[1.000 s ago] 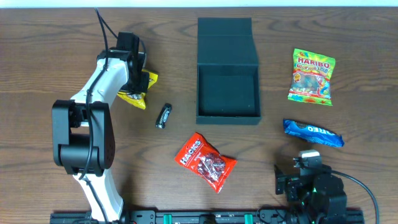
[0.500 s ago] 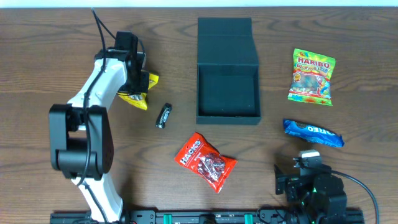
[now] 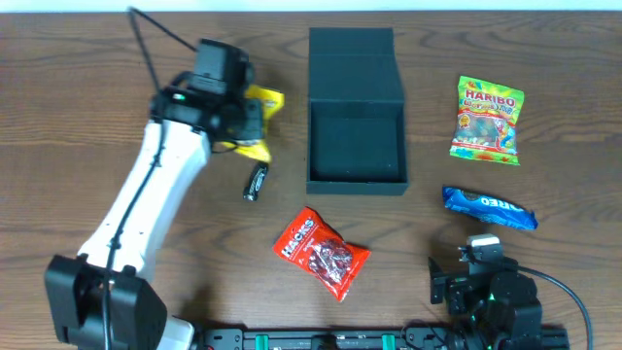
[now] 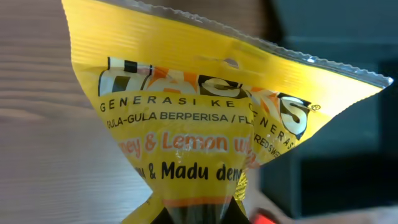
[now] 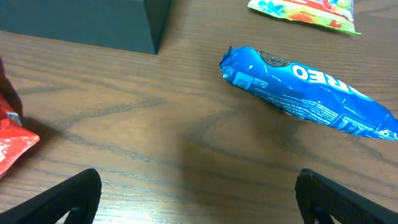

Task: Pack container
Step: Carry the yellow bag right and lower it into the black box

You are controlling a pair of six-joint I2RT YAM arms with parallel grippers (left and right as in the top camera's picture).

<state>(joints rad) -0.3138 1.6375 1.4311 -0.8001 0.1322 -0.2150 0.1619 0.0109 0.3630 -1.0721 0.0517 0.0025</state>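
The container [image 3: 356,183] is a dark square box lying open at the table's middle back, its lid flap [image 3: 355,63] folded away behind it. My left gripper [image 3: 248,119] hangs just left of it, shut on a yellow candy packet [image 3: 266,101]. In the left wrist view the yellow packet [image 4: 205,124] fills the frame, pinched at its lower end by the left gripper [image 4: 199,216], with the container [image 4: 348,143] dark behind it. My right gripper [image 5: 199,200] stands open over bare wood near the front right, a little short of the blue Oreo packet [image 5: 311,93].
A Haribo bag [image 3: 488,120] lies right of the container, with the Oreo packet [image 3: 489,207] below it. A red Hacks packet [image 3: 321,253] lies in front of the container. A small dark wrapped bar [image 3: 256,181] rests under the left arm.
The left arm has swung right with the yellow packet, lifting it off the table and a little closer to the container. The right arm has not moved.
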